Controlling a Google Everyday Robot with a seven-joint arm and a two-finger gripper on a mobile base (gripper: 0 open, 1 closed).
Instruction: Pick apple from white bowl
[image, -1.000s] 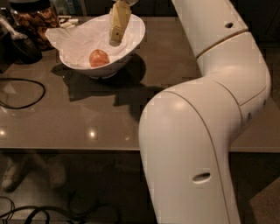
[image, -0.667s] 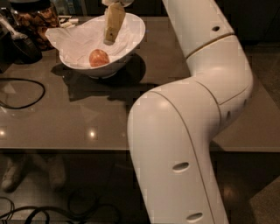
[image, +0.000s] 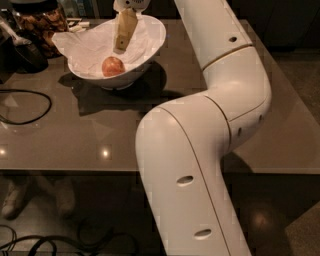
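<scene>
The white bowl (image: 151, 54), lined with crinkled white paper, stands at the far left of the grey table. The orange-red apple (image: 113, 66) lies at the bottom of the bowl, toward its front. My gripper (image: 121, 46) hangs down into the bowl from above, its tan tip just above and slightly right of the apple, apart from it. My big white arm (image: 200, 150) fills the middle and right of the view and hides part of the table.
A glass jar of brown snacks (image: 42, 22) stands behind the bowl at far left, next to a dark object (image: 22, 52). A black cable loop (image: 25, 107) lies on the table's left side. The table's front edge (image: 70, 170) runs across the view.
The arm has swung left, and the gripper has moved left over the bowl, closer to the apple. The apple and bowl have not moved.
</scene>
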